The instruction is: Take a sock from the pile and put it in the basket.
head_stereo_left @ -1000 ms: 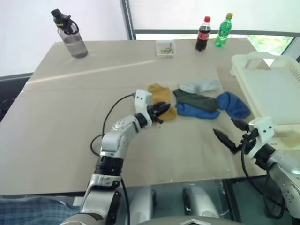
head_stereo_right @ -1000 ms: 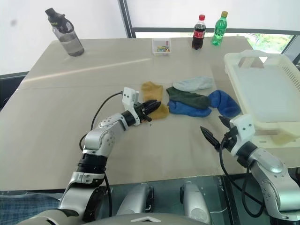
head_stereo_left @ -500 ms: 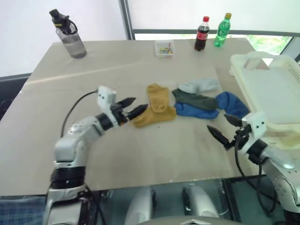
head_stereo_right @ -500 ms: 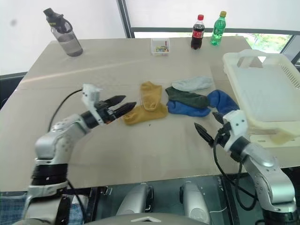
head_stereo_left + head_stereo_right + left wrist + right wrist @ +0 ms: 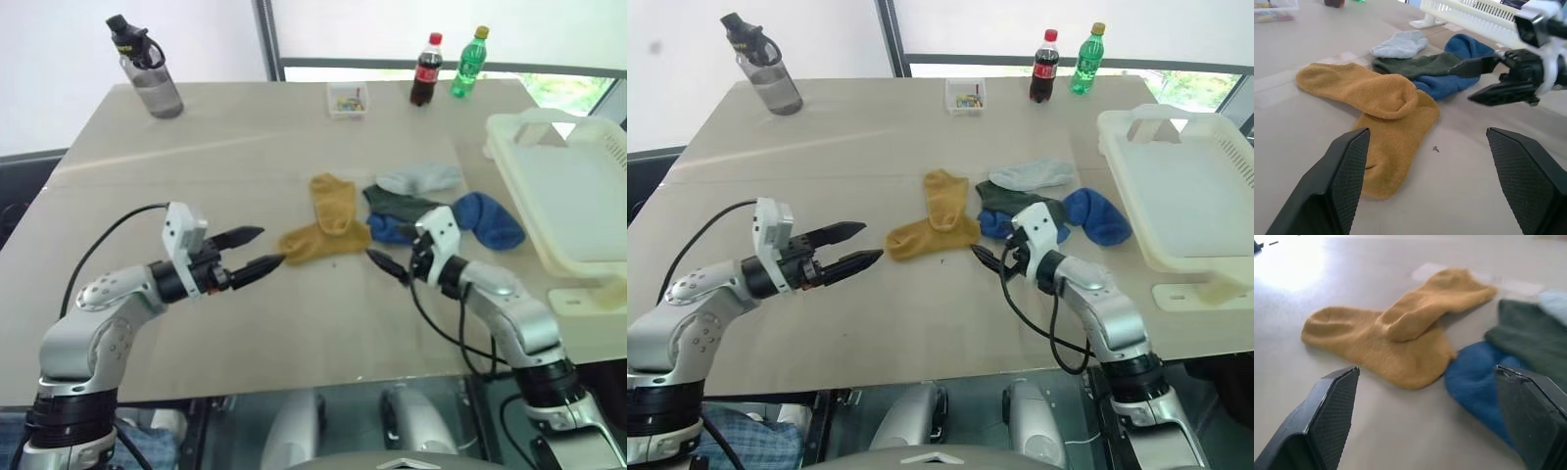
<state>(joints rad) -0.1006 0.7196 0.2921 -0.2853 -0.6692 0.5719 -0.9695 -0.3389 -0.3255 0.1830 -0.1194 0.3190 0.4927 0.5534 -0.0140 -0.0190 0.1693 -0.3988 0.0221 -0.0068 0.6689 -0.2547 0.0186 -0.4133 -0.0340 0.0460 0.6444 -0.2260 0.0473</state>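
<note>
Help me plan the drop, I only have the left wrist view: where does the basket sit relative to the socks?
Observer: The basket stands at the table's right edge, to the right of the pile, just past the blue sock.
Operator: Anything in it already?
Observer: No sock shows inside it.
Operator: Anything standing on the far left that I can't see?
Observer: A grey water bottle stands at the far left corner, well away from the socks.
</note>
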